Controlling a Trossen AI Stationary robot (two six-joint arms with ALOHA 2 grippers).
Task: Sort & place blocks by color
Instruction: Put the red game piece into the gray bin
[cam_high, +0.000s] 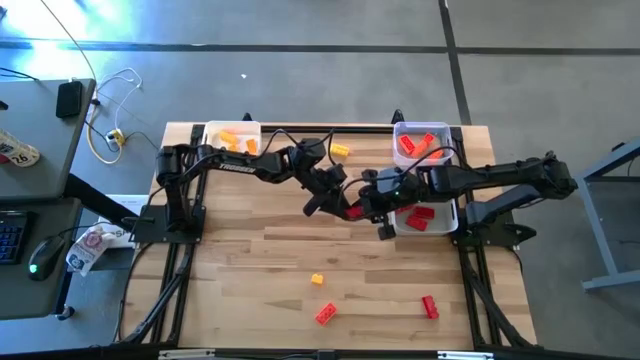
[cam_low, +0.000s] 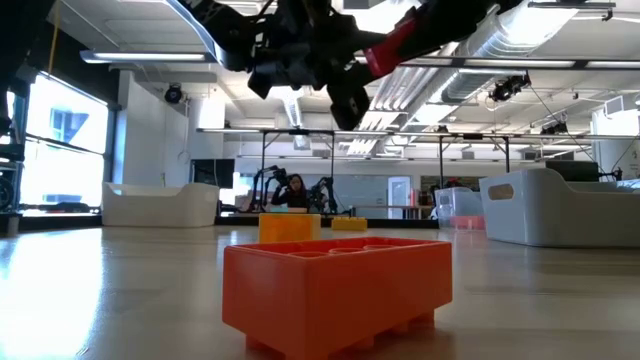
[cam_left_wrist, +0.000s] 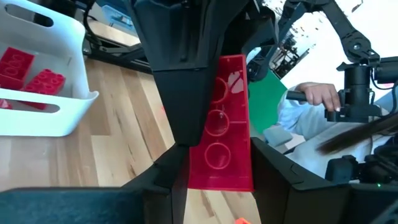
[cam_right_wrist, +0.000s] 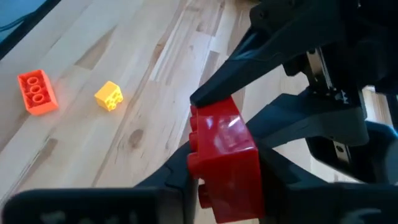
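Red plastic marks the middle of the high view: a long red brick (cam_high: 352, 212) hangs above the wooden table (cam_high: 260, 260), caught between the two arms. The left gripper (cam_high: 322, 199) is clamped on it, and its wrist view shows the studded brick (cam_left_wrist: 222, 127) pinched between the dark fingers (cam_left_wrist: 180, 74). The right gripper (cam_high: 372, 205) meets it from the right of the frame; its wrist view shows the same brick (cam_right_wrist: 225, 158) sitting between its own fingers (cam_right_wrist: 292, 180), jaws closed against it.

At upper right a white tray (cam_high: 447, 135) holds orange bricks (cam_high: 412, 145), and a second tray (cam_high: 452, 215) just below it holds red ones (cam_high: 418, 213). At upper left another white tray (cam_high: 210, 135) holds orange-yellow bricks (cam_high: 238, 142). Loose on the table lie a yellow brick (cam_high: 340, 151) at upper centre, a small yellow brick (cam_high: 318, 280) and an orange brick (cam_high: 326, 313) lower centre, and a red brick (cam_high: 430, 307) lower right.
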